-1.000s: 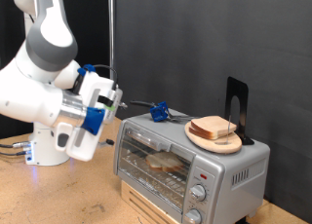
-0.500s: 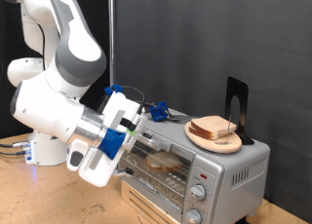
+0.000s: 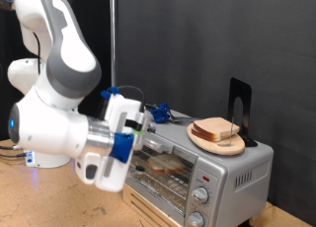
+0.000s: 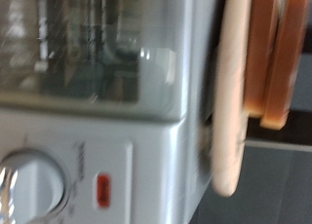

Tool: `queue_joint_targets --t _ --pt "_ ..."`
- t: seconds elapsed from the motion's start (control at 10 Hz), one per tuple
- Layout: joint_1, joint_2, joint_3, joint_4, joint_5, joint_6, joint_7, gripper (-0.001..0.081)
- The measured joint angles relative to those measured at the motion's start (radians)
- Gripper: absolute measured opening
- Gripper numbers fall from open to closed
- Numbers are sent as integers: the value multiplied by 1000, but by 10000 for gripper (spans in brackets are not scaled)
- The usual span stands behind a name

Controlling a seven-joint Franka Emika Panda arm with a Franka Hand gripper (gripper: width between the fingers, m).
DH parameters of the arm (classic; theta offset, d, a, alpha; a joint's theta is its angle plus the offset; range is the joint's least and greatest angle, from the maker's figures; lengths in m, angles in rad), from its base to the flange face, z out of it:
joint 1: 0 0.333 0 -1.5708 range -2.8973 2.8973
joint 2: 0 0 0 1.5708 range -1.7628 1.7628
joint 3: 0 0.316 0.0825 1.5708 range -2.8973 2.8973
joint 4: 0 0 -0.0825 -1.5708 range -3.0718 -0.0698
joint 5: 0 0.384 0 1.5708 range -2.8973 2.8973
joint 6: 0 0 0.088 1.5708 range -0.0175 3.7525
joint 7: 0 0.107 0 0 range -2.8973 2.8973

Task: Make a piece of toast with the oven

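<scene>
The silver oven (image 3: 222, 173) stands at the exterior view's right with its glass door shut. Through the glass a piece of toast (image 3: 166, 165) lies on the wire rack. On the oven's top a round wooden plate (image 3: 197, 136) carries more bread slices (image 3: 219, 129). My gripper (image 3: 141, 140) is right in front of the door's upper left part, its open fingers showing beyond the hand. The wrist view shows the oven (image 4: 117, 136) close up, with a knob (image 4: 29, 185), the red light (image 4: 102, 190), the plate's edge (image 4: 229, 107) and bread slices (image 4: 275, 49); no fingers show there.
A blue object (image 3: 160, 113) with a dark cable lies on the oven's top at its left. A black stand (image 3: 238, 104) rises behind the plate. The oven rests on a tan base (image 3: 148, 202). The robot's base (image 3: 39, 153) and cables are at the left.
The arm has swung down and to the right, bringing the hand from left of the oven to just in front of its door. Oven, plate and bread have not moved.
</scene>
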State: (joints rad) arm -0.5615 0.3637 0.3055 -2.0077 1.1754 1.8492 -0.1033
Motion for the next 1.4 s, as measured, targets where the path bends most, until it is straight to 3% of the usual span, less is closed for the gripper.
queue_joint_targets --t 0.4,0.7,0.9,1.1,1.4 --pt "46 186 3 188 -25 63 -23 808" --pt "42 185 3 179 -25 38 -28 808" --pt "53 210 3 181 -24 121 -55 808" --pt "60 266 4 219 -25 160 -108 808" --pt "59 365 -2 314 -51 142 -120 808"
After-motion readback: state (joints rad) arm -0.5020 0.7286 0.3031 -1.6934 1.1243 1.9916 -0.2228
